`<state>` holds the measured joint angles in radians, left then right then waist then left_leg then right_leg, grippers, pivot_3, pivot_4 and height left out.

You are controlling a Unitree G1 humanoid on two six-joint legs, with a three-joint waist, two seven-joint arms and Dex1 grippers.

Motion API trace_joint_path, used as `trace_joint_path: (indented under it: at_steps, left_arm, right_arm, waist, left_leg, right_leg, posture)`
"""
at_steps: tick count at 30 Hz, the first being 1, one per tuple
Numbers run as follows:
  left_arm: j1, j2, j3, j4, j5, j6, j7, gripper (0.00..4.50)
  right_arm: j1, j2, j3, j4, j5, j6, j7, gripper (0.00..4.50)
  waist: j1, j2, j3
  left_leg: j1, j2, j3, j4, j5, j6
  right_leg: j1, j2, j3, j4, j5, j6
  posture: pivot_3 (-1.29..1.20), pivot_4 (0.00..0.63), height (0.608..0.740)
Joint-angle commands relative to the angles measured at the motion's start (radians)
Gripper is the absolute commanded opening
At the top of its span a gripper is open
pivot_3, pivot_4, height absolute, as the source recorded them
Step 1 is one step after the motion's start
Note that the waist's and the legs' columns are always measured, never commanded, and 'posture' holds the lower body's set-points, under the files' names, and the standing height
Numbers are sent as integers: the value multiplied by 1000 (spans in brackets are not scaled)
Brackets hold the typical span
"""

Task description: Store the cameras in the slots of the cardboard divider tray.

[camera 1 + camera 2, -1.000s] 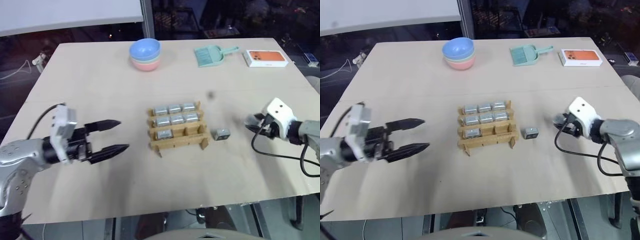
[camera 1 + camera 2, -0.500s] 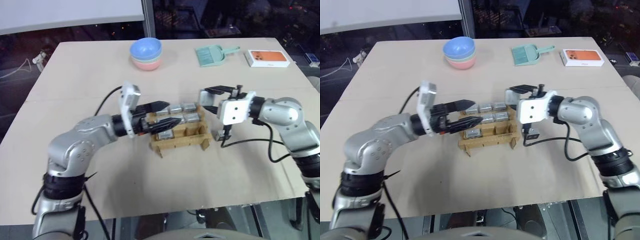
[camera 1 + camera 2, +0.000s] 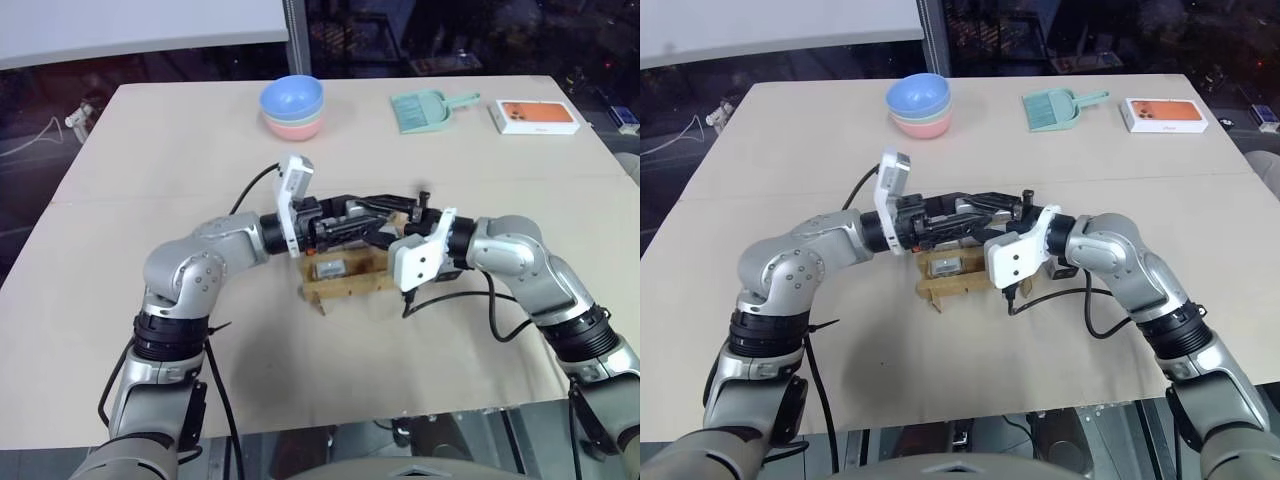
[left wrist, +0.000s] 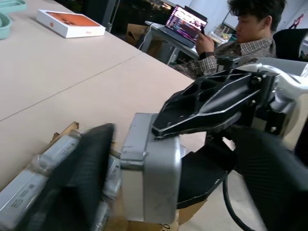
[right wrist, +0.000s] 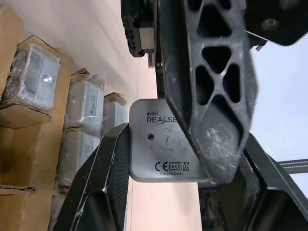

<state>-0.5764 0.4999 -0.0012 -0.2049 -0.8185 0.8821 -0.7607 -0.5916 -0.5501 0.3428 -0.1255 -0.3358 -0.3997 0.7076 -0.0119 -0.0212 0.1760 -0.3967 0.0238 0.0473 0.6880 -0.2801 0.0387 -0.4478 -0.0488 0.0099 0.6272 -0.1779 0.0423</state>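
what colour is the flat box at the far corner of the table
White with an orange top, the flat box; clearest in the left wrist view.

— How are the arms built?
— Both the left arm (image 3: 195, 270) and the right arm (image 3: 530, 270) are made of rounded silver-grey metal shells, joined by black bands at the joints. Small dark screws are seen on the shells near the elbows.
— And the wrists?
— A white boxy camera housing (image 3: 293, 190) is mounted on the left wrist, and a similar white housing (image 3: 418, 257) on the right. Thin black cables (image 3: 225, 205) are looped from each housing along the forearm.
— What of the fingers?
— The fingers (image 5: 211, 82) are moulded in matte black plastic, long and tapered, with triangular cut-outs forming a truss pattern along their backs.
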Motion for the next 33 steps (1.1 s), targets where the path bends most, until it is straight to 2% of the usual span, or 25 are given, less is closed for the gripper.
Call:
trace_joint_path:
  at_steps: [1,4,12,13,14,16,17,22,26,30,33]
  left_arm:
    - [4,3,3,-21,8,-20,-22,1840]
    - [-1,4,6,-16,16,-20,-29,734]
    - [-3,13,5,-13,32,-27,-55,782]
    - [-3,13,4,-12,37,-36,-61,782]
    - [-2,12,1,-12,45,-48,-70,782]
    - [6,13,-10,-17,74,-89,-93,782]
    - [16,13,-16,-24,93,-120,-104,782]
    - [104,-21,-38,-66,158,-294,-160,782]
    - [183,-61,-56,-48,219,-420,-175,782]
    - [246,-52,-93,-11,291,-528,-227,782]
    - [272,-69,-120,37,352,-621,-243,782]
  right_arm:
    - [4,-3,-32,-43,7,-7,-19,1889]
    - [7,-3,-34,-47,11,-1,-16,1889]
    - [15,-4,-46,-69,30,16,-11,1889]
    - [20,-1,-54,-80,58,39,-1,2911]
    - [28,2,-61,-91,86,71,10,3246]
    - [46,4,-92,-117,154,149,27,4207]
    - [55,-5,-120,-132,199,196,40,4451]
    - [136,-114,-289,-192,494,473,169,4451]
    - [214,-236,-502,-275,933,987,218,4451]
    - [306,-351,-663,-294,1166,1175,303,4451]
    - [384,-369,-732,-295,1216,1194,326,4451]
  waist:
    - [0,0,0]
    - [0,0,0]
    - [0,0,0]
    - [0,0,0]
    - [0,0,0]
    - [1,0,0]
    - [2,0,0]
    - [6,0,0]
    - [13,0,0]
    - [17,0,0]
    - [18,0,-1]
  left_leg:
    - [0,0,0,0,0,0]
    - [0,0,0,0,0,0]
    - [0,0,0,0,0,0]
    - [0,0,0,0,0,0]
    - [0,0,0,0,0,0]
    - [0,0,0,0,0,0]
    - [0,0,0,0,0,0]
    - [0,0,0,0,-2,3]
    - [0,-1,0,0,-3,5]
    - [1,0,0,0,-3,5]
    - [2,0,0,0,-3,5]
  right_leg:
    - [0,0,0,0,0,0]
    - [0,0,0,0,0,0]
    - [0,0,0,0,0,0]
    - [0,0,0,0,0,0]
    - [0,0,0,0,0,0]
    - [0,0,0,0,0,0]
    - [0,0,0,0,0,0]
    - [0,-1,0,0,0,0]
    - [1,-1,0,-1,0,0]
    - [1,-1,0,0,0,-1]
    - [2,0,0,0,0,-1]
  posture:
    - [0,150,740]
    - [0,150,740]
    - [0,150,740]
    - [0,150,740]
    - [0,150,740]
    - [0,150,740]
    - [0,150,740]
    - [0,150,740]
    - [0,150,740]
    - [0,150,740]
    - [0,150,740]
